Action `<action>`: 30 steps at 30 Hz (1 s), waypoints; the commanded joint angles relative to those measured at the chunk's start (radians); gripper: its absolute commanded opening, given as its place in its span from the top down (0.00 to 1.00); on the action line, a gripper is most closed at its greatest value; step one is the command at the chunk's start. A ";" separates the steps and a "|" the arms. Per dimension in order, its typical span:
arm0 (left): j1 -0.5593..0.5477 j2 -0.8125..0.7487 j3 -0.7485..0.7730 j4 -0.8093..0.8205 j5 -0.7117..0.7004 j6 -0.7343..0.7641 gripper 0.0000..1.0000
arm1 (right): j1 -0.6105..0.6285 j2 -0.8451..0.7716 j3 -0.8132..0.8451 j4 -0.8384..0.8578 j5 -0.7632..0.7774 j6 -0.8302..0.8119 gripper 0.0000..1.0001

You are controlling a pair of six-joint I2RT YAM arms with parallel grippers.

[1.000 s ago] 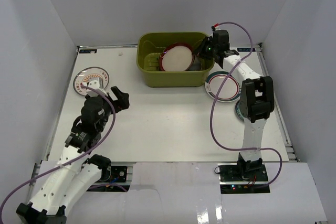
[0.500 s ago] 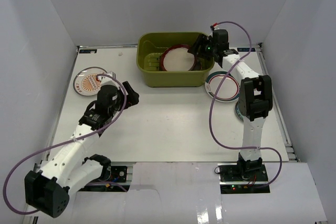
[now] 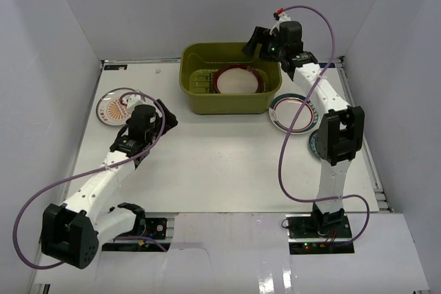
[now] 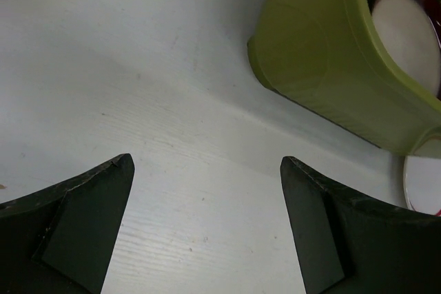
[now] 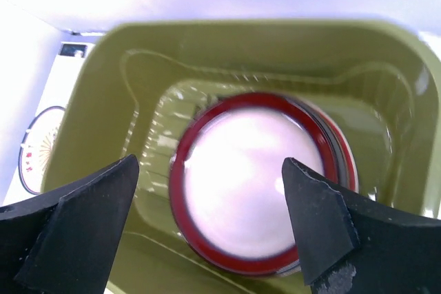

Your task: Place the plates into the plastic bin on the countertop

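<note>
Plastic bin [image 3: 227,105] sits at the far middle of the table [image 3: 227,163], long side facing the arms. Inside it, a cream plate with dark red rim [image 3: 238,80] lies flat on the slotted bottom, toward the bin's right half. The right wrist view shows a second rim edge under that plate's right side, too blurred to identify. Right claw [image 3: 251,43] hovers above the bin's far right corner. From its own camera the fingers are spread wide with nothing between them, and the claw [image 5: 210,163] looks at a slant on the cream plate [image 5: 255,177] and the bin wall [image 5: 103,101]; released, touching nothing. White green-ringed plate [image 3: 284,113] lies on the table just right of the bin, partly crossed by the right arm and its cable. A sliver of small teal plate [image 3: 312,144] shows nearer than that, mostly hidden behind the arm. White-orange sunburst plate [image 3: 110,109] lies well left of the bin, near the table's left edge. Left claw [image 3: 165,118] is well above the table between the sunburst plate and the bin, pointing toward the bin. In its wrist view the claw [image 4: 207,163] is open and empty, bare table beneath, with the bin's near left corner [image 4: 317,53] ahead.
</note>
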 commanded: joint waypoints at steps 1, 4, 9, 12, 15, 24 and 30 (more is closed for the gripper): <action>0.063 0.021 0.013 0.024 -0.044 -0.031 0.02 | 0.038 -0.017 0.062 -0.052 0.032 -0.075 0.10; 0.161 0.052 -0.005 0.053 -0.012 -0.043 0.02 | 0.069 -0.067 -0.001 0.003 0.024 -0.091 0.04; 0.434 0.152 -0.015 0.099 0.106 -0.109 0.04 | 0.137 -0.312 -0.251 0.166 -0.039 -0.027 0.47; 0.547 0.213 -0.047 0.156 0.163 -0.161 0.07 | 0.213 -0.483 -0.459 0.264 -0.025 -0.016 0.65; 0.623 0.307 -0.047 0.222 0.186 -0.194 0.09 | 0.294 -0.648 -0.706 0.374 -0.023 -0.002 0.66; 0.698 0.580 0.060 0.360 0.227 -0.267 0.16 | 0.522 -0.922 -1.063 0.419 0.015 0.018 0.60; 0.706 0.684 0.114 0.377 0.221 -0.274 0.37 | 0.563 -0.994 -1.136 0.407 0.049 0.023 0.59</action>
